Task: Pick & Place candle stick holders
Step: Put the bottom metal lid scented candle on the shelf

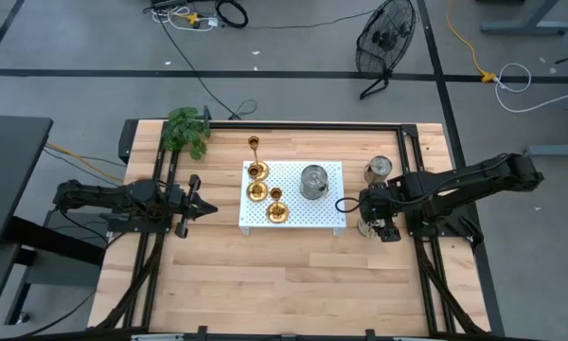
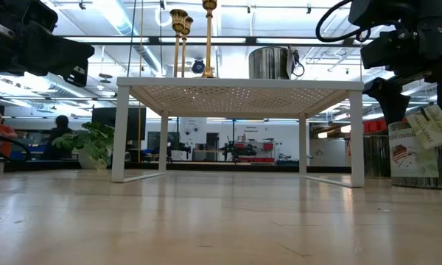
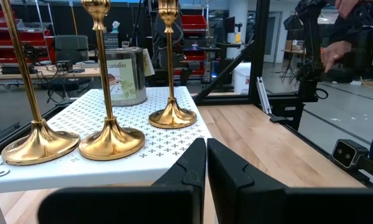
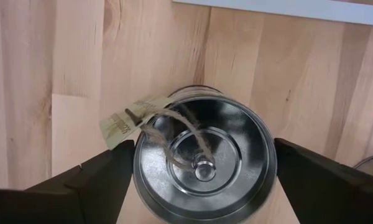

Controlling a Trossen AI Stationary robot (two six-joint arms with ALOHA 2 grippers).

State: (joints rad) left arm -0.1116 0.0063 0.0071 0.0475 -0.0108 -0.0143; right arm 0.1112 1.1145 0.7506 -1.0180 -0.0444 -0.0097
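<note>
Three gold candle stick holders with slim stems and round bases [image 3: 40,142] [image 3: 112,142] [image 3: 172,117] stand upright on the left part of a white perforated platform [image 1: 308,213]. They also show in the high view [image 1: 257,170] [image 1: 257,189] [image 1: 275,210]. My left gripper [image 1: 204,206] is shut and empty, level, just left of the platform [image 3: 206,168]. My right gripper [image 4: 205,186] is open and points down over a lidded silver tin [image 4: 205,162] with a paper tag, on the table right of the platform. One finger stands on each side of the tin. My right gripper's fingers [image 4: 105,180] stand on either side of the tin's lid rim [image 4: 140,174], coming from above. I cannot tell whether they touch it. The tin stands upright on the table.
A second tin [image 1: 313,180] stands on the platform's right part and a third [image 1: 379,170] on the table at the far right. A green plant [image 1: 185,133] is at the far left. Beyond the table a person's hand [image 3: 332,53] shows by the right arm.
</note>
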